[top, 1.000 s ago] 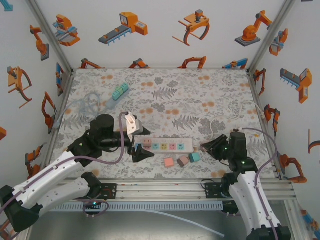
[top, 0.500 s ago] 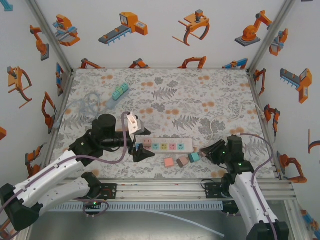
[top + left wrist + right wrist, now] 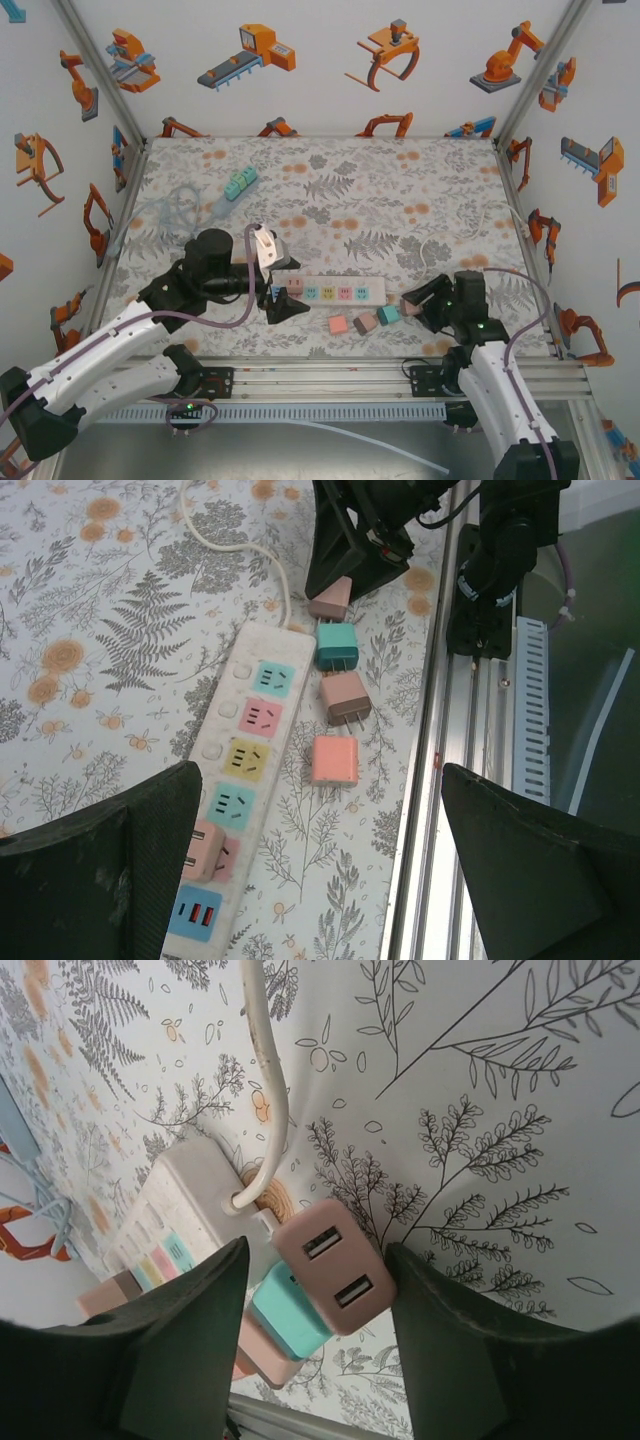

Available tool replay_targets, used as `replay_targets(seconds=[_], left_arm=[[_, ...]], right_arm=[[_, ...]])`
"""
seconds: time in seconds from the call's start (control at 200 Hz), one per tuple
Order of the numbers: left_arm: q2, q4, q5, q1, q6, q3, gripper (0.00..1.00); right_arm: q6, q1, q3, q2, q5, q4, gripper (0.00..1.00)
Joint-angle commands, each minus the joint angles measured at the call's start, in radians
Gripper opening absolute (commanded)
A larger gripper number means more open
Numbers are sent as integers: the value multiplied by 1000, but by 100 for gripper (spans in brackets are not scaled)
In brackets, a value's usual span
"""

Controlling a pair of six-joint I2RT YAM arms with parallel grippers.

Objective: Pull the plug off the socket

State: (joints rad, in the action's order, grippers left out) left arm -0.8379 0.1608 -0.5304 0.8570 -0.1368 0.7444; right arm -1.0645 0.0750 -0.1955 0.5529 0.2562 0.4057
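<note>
Right gripper (image 3: pixel 412 300) has slid toward the tabletop's near edge over the last second. Pink plug (image 3: pixel 205 848) is seated in the left-end socket of the power strip (image 3: pixel 222 730), which lies mid-width near the near edge. Left gripper (image 3: pixel 288 287) is wide open and empty, with one finger on each side of that end. Right jaws bracket a loose USB plug (image 3: pixel 330 1265) at the strip's cord end; can't tell if they're clamped on it.

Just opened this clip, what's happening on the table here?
Plugs are being pulled from the white power strip. The right end effector has a pink USB plug between its fingers near the strip's cord end, beside three loose plugs on the table; whether it grips it is unclear. The left end effector hangs open over the one seated plug at the strip's other end.
</note>
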Motion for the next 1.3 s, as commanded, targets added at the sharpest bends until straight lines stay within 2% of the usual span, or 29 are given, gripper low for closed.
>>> replay_targets(seconds=[0.0,0.11,0.275,0.426,0.496,0.591,0.746,0.871,1.036,1.182,1.297], left_arm=[[16,16,12,5,-18,15,97],[22,15,27,5,-15,8,97],[47,15,61,5,-8,-5,97],[69,21,101,5,-7,-12,97],[77,27,152,5,1,-16,97],[77,43,277,5,25,-14,97],[84,59,436,4,49,-21,97],[97,53,513,-12,77,-36,97],[99,54,536,-73,146,-53,97],[87,59,506,-194,291,-74,97],[58,65,444,-296,416,-91,98]], right_arm=[[13,-5,-37,-4,-99,131,70],[30,-6,-72,-13,-133,163,81],[92,-6,-147,-24,-183,210,84],[215,-6,-254,-27,-222,213,86],[287,-6,-297,-24,-197,173,86],[385,-1,-357,-9,-149,94,85],[470,51,-409,16,-110,-71,83],[588,163,-415,45,-104,-234,82],[929,437,-427,143,-132,-414,82],[1170,598,-450,290,-33,-525,82],[1374,711,-506,427,15,-522,82]])
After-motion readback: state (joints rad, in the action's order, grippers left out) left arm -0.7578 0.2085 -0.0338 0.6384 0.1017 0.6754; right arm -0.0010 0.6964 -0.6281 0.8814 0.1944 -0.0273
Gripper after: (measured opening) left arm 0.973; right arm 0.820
